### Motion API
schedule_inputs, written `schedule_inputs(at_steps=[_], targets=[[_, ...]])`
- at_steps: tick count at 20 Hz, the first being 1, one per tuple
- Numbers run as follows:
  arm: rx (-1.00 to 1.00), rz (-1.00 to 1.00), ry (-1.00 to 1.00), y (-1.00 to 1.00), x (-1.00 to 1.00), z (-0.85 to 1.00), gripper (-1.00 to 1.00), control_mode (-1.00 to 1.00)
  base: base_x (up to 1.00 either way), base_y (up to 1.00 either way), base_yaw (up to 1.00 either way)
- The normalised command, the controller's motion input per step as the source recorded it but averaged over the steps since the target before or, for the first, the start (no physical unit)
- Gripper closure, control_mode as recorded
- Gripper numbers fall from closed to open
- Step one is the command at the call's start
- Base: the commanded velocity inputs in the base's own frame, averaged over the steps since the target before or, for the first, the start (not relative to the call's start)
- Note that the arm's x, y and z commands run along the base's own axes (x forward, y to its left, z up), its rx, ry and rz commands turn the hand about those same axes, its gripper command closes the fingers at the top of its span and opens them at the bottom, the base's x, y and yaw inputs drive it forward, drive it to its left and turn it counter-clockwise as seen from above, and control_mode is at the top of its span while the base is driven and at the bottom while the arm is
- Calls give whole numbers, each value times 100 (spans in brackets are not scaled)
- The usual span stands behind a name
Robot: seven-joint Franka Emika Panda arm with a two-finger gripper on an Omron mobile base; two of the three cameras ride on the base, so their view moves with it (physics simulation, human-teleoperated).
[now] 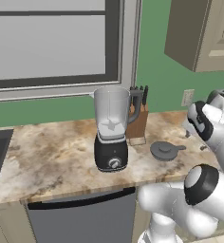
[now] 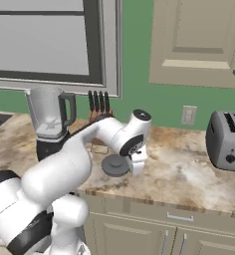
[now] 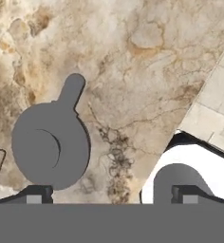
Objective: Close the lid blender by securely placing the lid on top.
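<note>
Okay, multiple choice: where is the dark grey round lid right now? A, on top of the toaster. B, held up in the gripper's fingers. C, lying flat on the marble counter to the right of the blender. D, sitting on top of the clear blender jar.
C: the dark grey round lid lies flat on the marble counter, right of the clear-jarred blender, whose mouth is uncovered; the gripper hangs open above.

Lid half behind the arm — toaster cut by frame edge
</note>
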Motion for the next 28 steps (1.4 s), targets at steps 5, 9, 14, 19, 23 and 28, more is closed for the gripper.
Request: schedule_inputs(at_steps=[5,9,14,19,23,28], targets=[[12,-23,16,-15,49,-35,-100,-100,0,0,0],[11,-16,14,-15,50,-23,-100,-100,0,0,0],[5,-9,7,0,42,-35,-100,-100,0,0,0],[0,-1,0,0,12,-42,-100,-100,0,0,0],[0,0,0,0,8,-33,-100,-100,0,0,0],[0,0,0,0,17,-26,-100,-100,0,0,0]])
